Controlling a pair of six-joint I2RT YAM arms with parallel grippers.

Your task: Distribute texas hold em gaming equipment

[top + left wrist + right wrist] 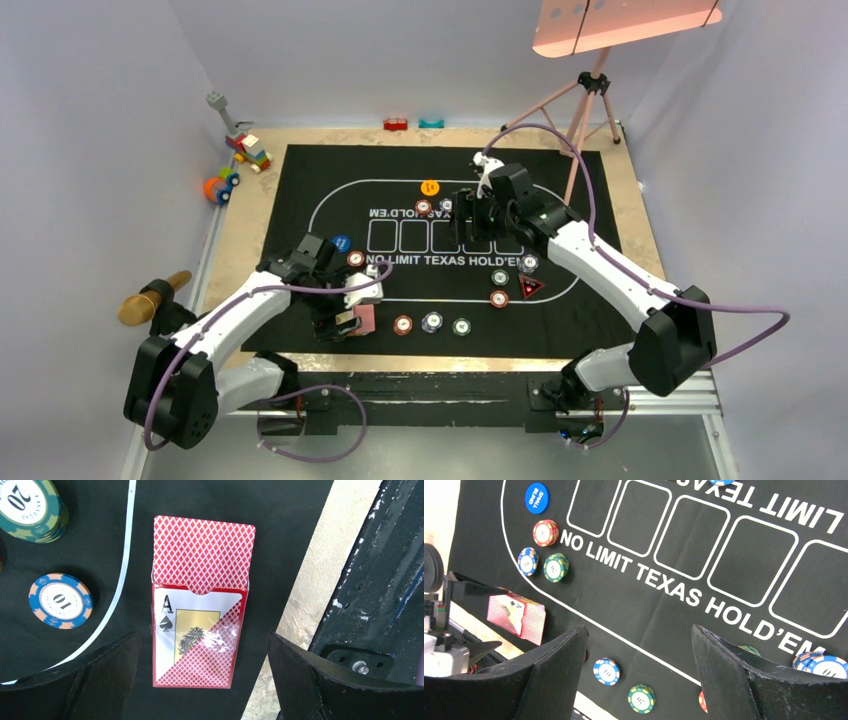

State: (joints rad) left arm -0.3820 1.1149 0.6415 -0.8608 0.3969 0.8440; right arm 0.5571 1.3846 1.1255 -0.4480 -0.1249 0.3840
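Note:
A clear red-edged card pack (197, 645) lies flat at the mat's near left edge, with red-backed playing cards (202, 555) sticking halfway out of its top. My left gripper (202, 640) hangs open over the pack, one finger on each side, not touching it. In the top view the pack (364, 319) sits beside the left gripper (343, 323). My right gripper (476, 240) is open above the mat's middle, holding nothing. Below the right gripper (639, 630) lie a blue chip (606, 671) and a green chip (641, 698). The triangle marker (530, 288) lies at right.
The black mat (600, 200) holds chips in small groups: three near the front (431, 322), some at left (545, 532) by a blue disc (536, 498), and an orange disc (430, 187) at the far side. Toy blocks (248, 150) and a tripod (585, 110) stand behind.

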